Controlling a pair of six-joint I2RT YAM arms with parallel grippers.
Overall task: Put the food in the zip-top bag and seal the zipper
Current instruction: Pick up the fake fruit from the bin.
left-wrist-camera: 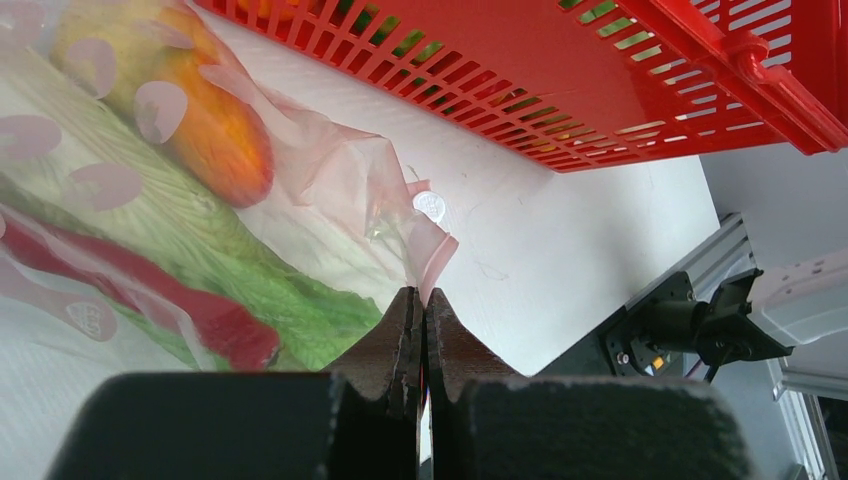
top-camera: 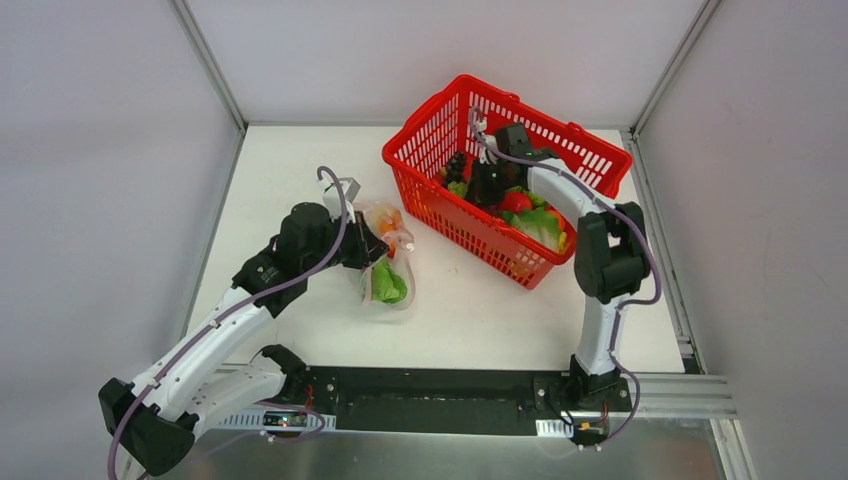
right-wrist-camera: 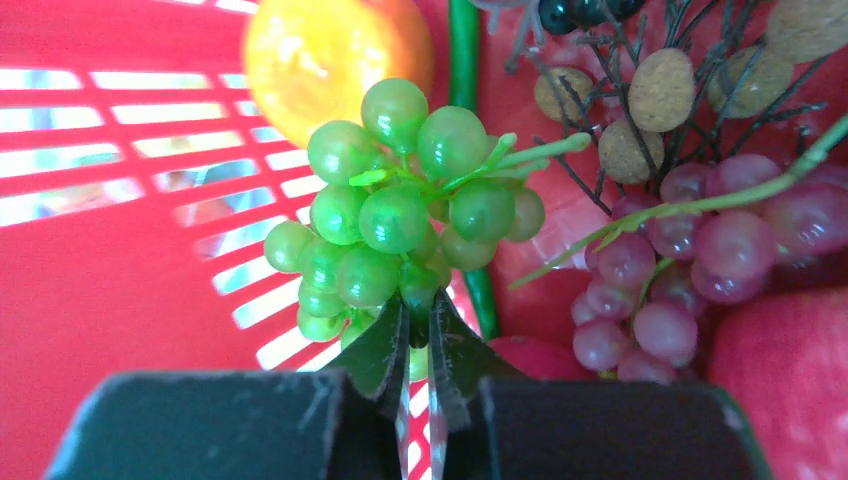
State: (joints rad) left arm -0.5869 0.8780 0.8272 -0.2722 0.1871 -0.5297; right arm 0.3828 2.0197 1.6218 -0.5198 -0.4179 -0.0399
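The clear zip-top bag lies on the white table left of the basket. Inside it are the pale-and-green cabbage and the yellow-orange pear-like fruit. A long red vegetable lies beside the cabbage. My left gripper is shut on the bag's pink edge, its jaws pressed together. My right gripper is inside the red basket, shut on a bunch of green toy grapes, its fingertips pinching the lowest grapes.
The red plastic basket stands at the back right and also shows in the left wrist view. It holds an orange fruit, purple grapes, a brown berry sprig, a red piece and leafy greens.
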